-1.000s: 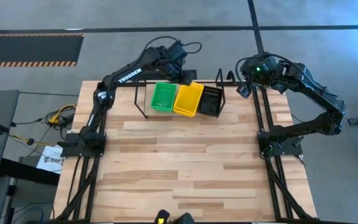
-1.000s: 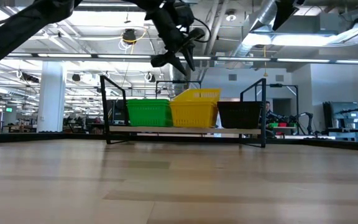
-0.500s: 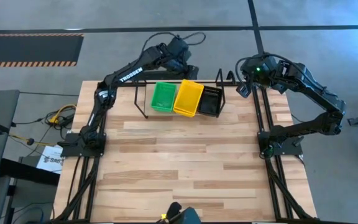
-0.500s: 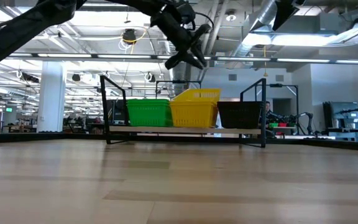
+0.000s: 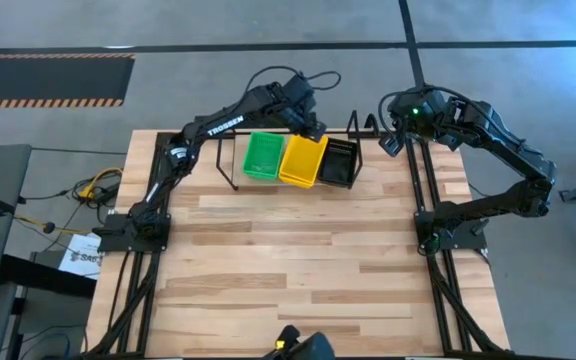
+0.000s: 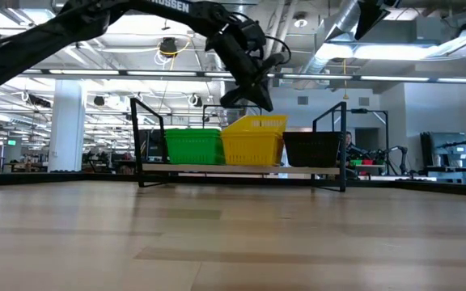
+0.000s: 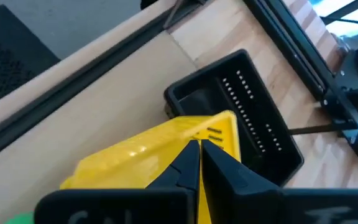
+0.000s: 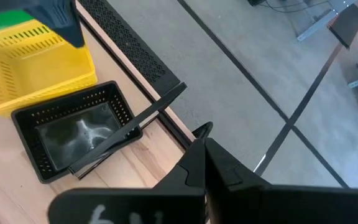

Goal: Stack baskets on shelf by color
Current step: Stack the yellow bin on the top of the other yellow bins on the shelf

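— Where's the left gripper, and is it holding anything?
— Above the far edge of the yellow basket, fingers pressed together on nothing. The left wrist view shows the two dark tips meeting over the yellow rim; whether they touch it I cannot tell.
— And the right gripper?
— Jaws together too, empty, parked by the worktop's far right corner.
— The baskets?
— Green basket, yellow, then black basket, side by side on the thin-wire shelf near the worktop's far edge. All perforated plastic, rectangular and shallow. The low view shows the yellow sitting higher than its neighbours, which the high view does not reveal. The right wrist view shows the black basket's glossy floor.
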You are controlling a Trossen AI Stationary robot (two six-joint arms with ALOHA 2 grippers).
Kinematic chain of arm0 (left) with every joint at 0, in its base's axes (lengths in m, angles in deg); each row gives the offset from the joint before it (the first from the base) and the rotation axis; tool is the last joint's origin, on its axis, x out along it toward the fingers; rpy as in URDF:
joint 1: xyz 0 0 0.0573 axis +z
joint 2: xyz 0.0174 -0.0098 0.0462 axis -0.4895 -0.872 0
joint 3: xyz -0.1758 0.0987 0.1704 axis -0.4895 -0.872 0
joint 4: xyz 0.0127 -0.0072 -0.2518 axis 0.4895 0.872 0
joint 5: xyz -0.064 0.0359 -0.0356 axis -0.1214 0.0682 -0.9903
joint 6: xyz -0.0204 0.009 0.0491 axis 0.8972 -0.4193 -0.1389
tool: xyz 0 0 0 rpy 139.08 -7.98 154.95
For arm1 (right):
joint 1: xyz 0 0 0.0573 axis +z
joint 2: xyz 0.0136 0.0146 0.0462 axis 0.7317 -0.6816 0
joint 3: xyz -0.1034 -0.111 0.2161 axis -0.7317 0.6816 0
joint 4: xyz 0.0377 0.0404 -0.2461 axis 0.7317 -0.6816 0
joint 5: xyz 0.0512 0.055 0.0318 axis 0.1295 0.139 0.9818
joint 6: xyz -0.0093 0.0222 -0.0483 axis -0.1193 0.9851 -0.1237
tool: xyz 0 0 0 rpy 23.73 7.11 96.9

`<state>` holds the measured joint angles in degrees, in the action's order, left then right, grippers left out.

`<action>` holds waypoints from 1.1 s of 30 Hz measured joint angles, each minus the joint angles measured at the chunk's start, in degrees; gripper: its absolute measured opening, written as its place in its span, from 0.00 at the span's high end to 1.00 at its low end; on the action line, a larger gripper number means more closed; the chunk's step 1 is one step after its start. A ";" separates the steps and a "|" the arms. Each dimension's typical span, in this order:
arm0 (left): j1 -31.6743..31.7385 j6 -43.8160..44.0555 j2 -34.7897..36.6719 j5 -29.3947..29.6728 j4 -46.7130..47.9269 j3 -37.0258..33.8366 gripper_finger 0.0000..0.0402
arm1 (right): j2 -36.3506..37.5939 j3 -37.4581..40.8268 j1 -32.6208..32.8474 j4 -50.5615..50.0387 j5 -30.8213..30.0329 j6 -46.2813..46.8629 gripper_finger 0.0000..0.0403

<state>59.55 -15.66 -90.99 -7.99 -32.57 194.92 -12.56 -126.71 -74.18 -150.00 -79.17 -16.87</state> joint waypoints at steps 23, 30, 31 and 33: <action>-0.31 1.96 -0.63 -1.57 -9.63 0.36 1.00 | 0.00 0.00 0.02 -0.01 0.02 0.06 0.97; 0.32 2.48 -2.08 2.40 -1.61 0.06 1.00 | 0.00 0.00 0.03 -0.01 0.02 0.04 0.97; 0.50 2.80 -2.10 2.45 -0.44 0.06 1.00 | 0.00 0.00 0.13 -0.02 0.03 0.05 0.97; 0.48 3.02 -2.80 2.37 -0.72 0.21 1.00 | 0.00 0.00 0.14 0.00 0.04 0.04 0.97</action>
<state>60.04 -12.64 -93.79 -5.62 -33.29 195.13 -12.56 -126.71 -74.03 -150.00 -79.13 -16.83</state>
